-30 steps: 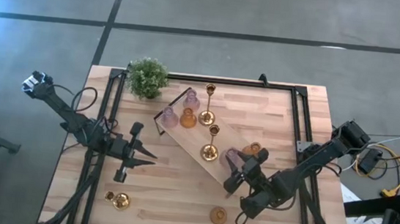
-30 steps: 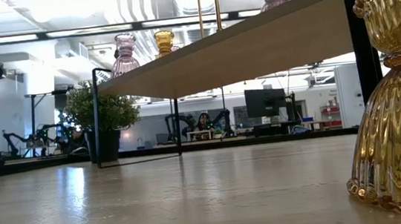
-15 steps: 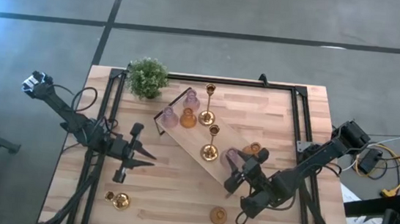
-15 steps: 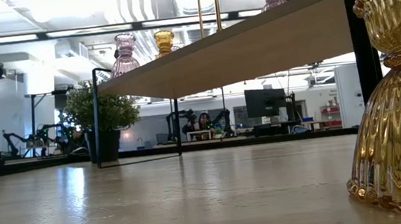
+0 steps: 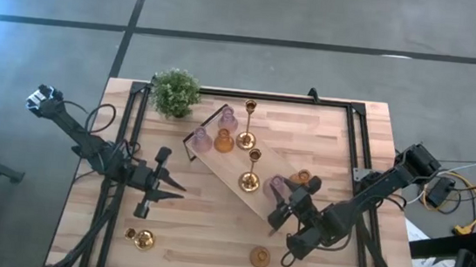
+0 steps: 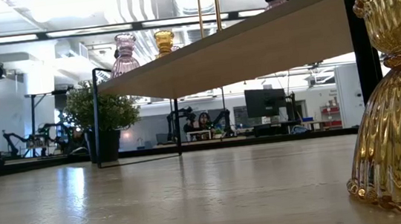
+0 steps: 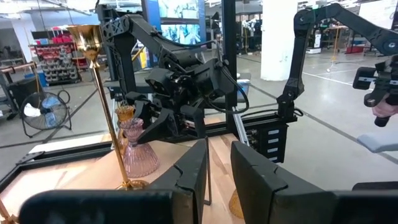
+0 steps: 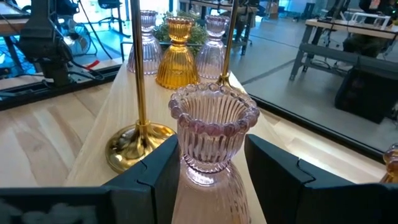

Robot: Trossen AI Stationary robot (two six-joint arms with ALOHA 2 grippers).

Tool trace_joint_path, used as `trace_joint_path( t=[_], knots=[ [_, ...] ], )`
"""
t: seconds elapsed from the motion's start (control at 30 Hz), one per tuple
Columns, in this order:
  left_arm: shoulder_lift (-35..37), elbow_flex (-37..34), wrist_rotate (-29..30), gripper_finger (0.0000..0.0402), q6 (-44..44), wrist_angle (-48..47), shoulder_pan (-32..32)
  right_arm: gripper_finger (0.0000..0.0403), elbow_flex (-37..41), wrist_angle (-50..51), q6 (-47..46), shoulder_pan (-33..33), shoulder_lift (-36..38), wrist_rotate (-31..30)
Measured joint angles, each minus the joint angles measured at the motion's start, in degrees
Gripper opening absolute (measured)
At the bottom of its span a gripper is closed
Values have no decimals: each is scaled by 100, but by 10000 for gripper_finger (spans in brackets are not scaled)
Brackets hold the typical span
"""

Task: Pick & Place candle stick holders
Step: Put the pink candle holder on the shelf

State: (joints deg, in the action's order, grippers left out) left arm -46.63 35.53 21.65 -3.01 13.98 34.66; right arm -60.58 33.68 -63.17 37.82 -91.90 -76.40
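Note:
A pale pink glass holder (image 8: 212, 134) stands upright on the light-wood tray (image 5: 228, 163), near its right end. My right gripper (image 8: 211, 180) reaches in from the table's near right, its fingers part open on either side of the holder's lower body. On the tray also stand two gold thin-stemmed holders (image 5: 249, 180), an amber one (image 5: 224, 141) and two more pink ones (image 5: 202, 141). An amber holder (image 5: 259, 257) and a gold one (image 5: 142, 238) stand on the table near its front edge. My left gripper (image 5: 182, 189) hovers at the left, pointing right, narrowly open and empty. My right gripper's fingers (image 8: 158, 171) stand close against both sides of the pink holder's lower body (image 8: 208, 177), coming level from the near right. Whether they touch the glass I cannot tell. The holder stands upright with its base on the tray.
A green potted plant (image 5: 175, 92) stands at the far left corner. The tray lies slantwise across the middle, raised on black legs (image 6: 98, 115). Another amber holder (image 5: 302, 176) stands close behind my right gripper. Bare wood lies between my left gripper and the tray.

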Motion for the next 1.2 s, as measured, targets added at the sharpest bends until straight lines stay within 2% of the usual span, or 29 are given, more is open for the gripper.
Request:
trace_joint_path(
  t=[0.7,1.2],
  knots=[
    [0,0,-35,78,50,-41,0,170,0,300,-288,66,81,53],
    [0,-7,-118,78,54,-36,0,179,-377,633,91,166,81,20]
  ],
)
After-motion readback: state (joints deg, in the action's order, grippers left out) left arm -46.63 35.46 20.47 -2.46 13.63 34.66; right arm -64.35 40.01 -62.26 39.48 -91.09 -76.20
